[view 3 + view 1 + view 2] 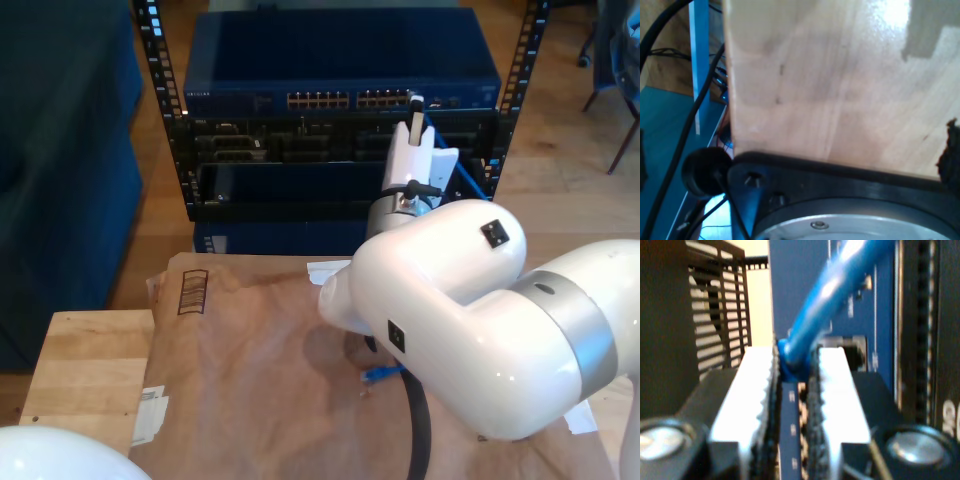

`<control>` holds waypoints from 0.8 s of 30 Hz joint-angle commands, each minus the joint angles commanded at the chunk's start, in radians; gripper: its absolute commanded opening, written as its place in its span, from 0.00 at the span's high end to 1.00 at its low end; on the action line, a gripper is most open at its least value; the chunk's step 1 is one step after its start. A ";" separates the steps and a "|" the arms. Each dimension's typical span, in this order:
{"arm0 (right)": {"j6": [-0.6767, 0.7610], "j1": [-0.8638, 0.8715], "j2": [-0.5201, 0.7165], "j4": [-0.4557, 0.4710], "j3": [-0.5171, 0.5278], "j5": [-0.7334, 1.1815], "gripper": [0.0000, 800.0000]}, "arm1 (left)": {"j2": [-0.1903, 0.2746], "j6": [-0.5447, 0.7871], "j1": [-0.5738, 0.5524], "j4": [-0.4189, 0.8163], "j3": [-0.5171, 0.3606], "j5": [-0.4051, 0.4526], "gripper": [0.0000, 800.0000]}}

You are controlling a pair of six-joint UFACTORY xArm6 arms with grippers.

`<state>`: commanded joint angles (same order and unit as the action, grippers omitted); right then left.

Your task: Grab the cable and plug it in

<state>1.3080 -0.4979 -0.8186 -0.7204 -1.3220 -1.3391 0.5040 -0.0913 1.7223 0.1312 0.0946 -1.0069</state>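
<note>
my second gripper (pixel 795 390) clamps the cable (pixel 832 300) by its plug boot, right at the blue switch (pixel 340 60) ports. keep the plug square, then push straight in. my first gripper's fingers: cannot tell, above wood (pixel 840 80).

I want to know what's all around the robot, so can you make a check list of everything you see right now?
Surface: a sheet of brown paper over a wooden table.
Job's things: the blue cable is pinched in my second claw, held up at the blue switch in the rack; a blue plug end lies on the paper.
Clutter: a white label at the paper's edge.
Grippers: my second claw is shut on the blue cable; my first claw cannot be judged.
Cables: a thick black cable hangs under the white arm.
Surroundings: wooden floor.
</note>
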 joint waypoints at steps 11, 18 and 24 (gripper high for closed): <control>0.002 0.006 -0.008 0.000 0.006 -0.009 1.00 | 0.000 0.000 0.000 0.000 0.000 0.000 0.00; -0.002 0.011 0.003 0.002 0.041 -0.037 1.00 | 0.000 0.000 0.000 0.000 0.000 0.000 0.00; -0.003 0.011 0.011 0.005 0.044 -0.034 1.00 | 0.000 0.000 0.000 0.000 0.000 -0.002 0.00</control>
<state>1.3050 -0.4872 -0.8078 -0.7158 -1.2775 -1.3729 0.5040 -0.0913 1.7223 0.1312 0.0946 -1.0085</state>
